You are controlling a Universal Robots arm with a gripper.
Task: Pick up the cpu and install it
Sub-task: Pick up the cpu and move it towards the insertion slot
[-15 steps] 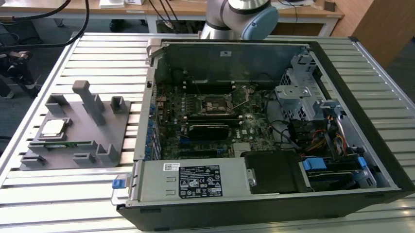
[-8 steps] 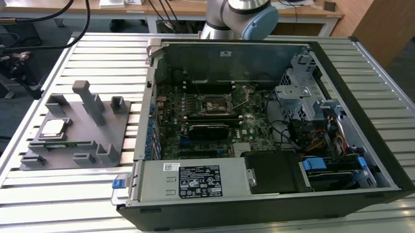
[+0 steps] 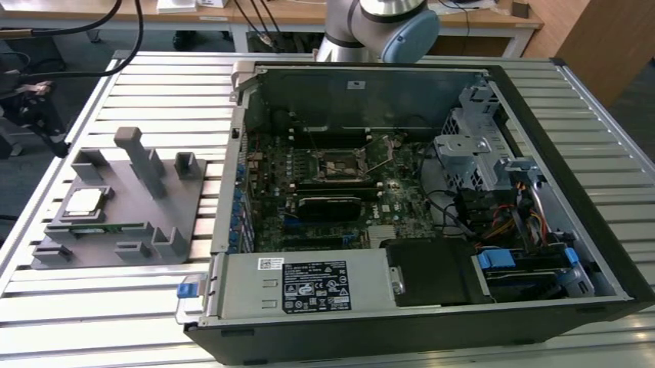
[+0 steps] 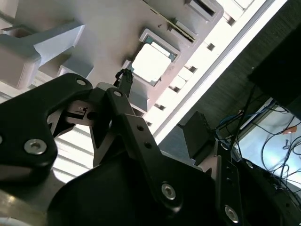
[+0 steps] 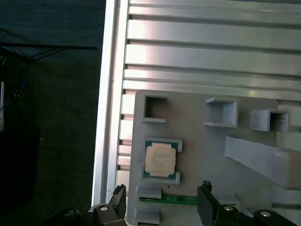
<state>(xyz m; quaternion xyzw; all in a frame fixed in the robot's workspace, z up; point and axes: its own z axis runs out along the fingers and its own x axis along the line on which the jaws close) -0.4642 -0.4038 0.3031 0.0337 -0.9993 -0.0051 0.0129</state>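
The cpu (image 3: 84, 201) is a small square chip with a shiny metal top, lying flat in a recess of the grey fixture (image 3: 153, 207) at the exterior view's left. In the first wrist view the cpu (image 5: 160, 160) lies a little ahead of my gripper (image 5: 161, 200), which hovers above the fixture. Its two black fingertips (image 5: 117, 197) stand wide apart, open, with nothing held. The second wrist view shows the cpu (image 4: 151, 62) beyond one fingertip (image 4: 124, 79). In the open computer case, the dark square socket (image 3: 343, 163) sits on the motherboard.
A long green memory stick (image 5: 171, 200) lies in the fixture beside the cpu, under the gap between my fingers. Tall grey posts (image 3: 138, 157) rise from the fixture. The case walls (image 3: 230, 153) stand to the exterior view's right of it. The slatted metal table (image 3: 113, 307) ends near the fixture.
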